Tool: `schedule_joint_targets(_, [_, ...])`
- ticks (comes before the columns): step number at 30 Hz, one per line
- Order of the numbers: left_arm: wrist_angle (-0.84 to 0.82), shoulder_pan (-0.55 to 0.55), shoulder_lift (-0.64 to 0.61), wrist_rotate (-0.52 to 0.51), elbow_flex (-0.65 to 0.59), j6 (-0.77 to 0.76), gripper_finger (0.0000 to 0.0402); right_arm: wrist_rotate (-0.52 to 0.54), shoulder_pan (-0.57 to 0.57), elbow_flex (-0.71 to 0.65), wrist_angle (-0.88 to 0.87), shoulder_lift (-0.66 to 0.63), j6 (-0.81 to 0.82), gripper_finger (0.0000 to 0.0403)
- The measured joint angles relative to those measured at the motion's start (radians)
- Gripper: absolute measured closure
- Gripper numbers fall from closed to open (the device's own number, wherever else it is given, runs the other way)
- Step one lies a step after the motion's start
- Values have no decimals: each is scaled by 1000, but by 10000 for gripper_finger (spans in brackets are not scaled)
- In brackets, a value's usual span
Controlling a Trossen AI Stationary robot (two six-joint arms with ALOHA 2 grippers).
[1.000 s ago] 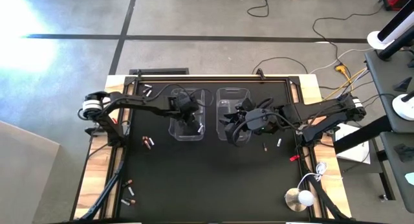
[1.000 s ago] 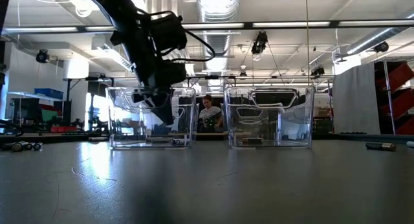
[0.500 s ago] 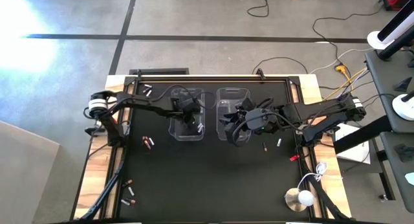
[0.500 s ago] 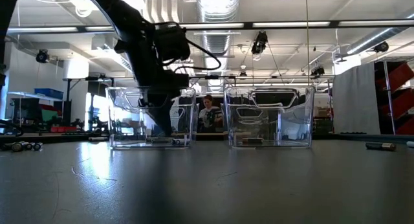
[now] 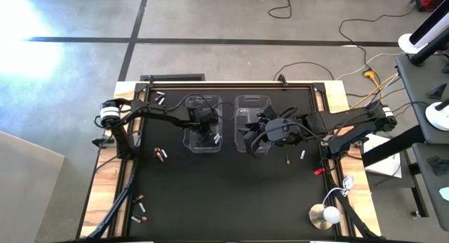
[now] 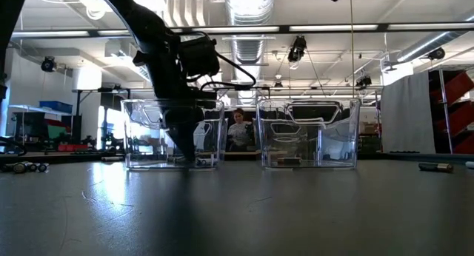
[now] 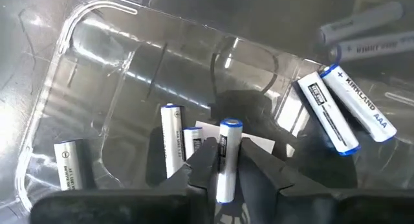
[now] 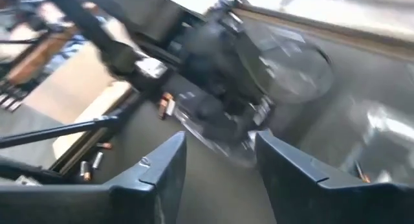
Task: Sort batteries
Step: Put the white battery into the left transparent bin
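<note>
Change since earlier frames: left arm has swung further over its bin, and its gripper now reaches lower toward the bin floor; right arm has shifted only slightly over the other bin.
Table [image 5: 224,194]: dark mat on a wood-edged top, carrying both bins and the scattered cells.
Left arm [image 5: 151,113]: reaches from the table's left edge across to the left bin.
Right arm [image 5: 337,123]: reaches from the table's right edge to the right bin.
Left bin [image 5: 203,123]: clear plastic; several silvery-white batteries [image 7: 173,140] lie on its floor, and two more [image 7: 352,111] lie together near one wall.
Right bin [image 5: 249,116]: clear plastic, just beside the left bin; its contents are hard to make out.
Left gripper [image 7: 223,169]: down inside the left bin, fingers narrow, with one silvery-white cell [image 7: 226,159] standing upright between them; whether the grip is firm cannot be told.
Right gripper [image 8: 217,166]: above the near edge of the right bin, fingers apart with nothing between them.
Loose batteries, left side [image 5: 161,154]: a dark pair with copper-red ends on the mat near the left bin; more [image 5: 139,209] lie toward the front left corner.
Loose batteries, right side [image 5: 303,154]: one dark cell with a copper end and one pale cell on the mat in front of the right arm.
Red piece [image 5: 319,171]: small, on the mat near the right arm.
</note>
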Motion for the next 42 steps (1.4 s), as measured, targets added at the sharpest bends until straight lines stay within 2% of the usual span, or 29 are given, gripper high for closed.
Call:
schedule_joint_targets(8, [-16,-2,-69,-19,-1,32,286,-19,-15,-28,-595,0,666,180])
schedule_joint_targets(12, [-10,-2,-166,-35,-1,44,256,-77,4,-110,-733,-9,900,179])
schedule_joint_targets(18, [26,-5,-352,-34,-1,86,233,-182,15,-281,-652,-28,1036,179])
schedule_joint_targets(23, [51,-9,-512,17,-1,89,232,-244,16,-415,-596,-53,1109,179])
schedule_joint_targets(29, [76,-14,-654,46,0,78,232,-378,18,-565,-584,-94,1189,179])
schedule_joint_targets(34, [73,-14,-713,46,0,75,235,-446,28,-652,-512,-117,1205,179])
schedule_joint_targets(42, [61,-14,-711,46,-2,74,235,-456,33,-766,-417,-124,1293,179])
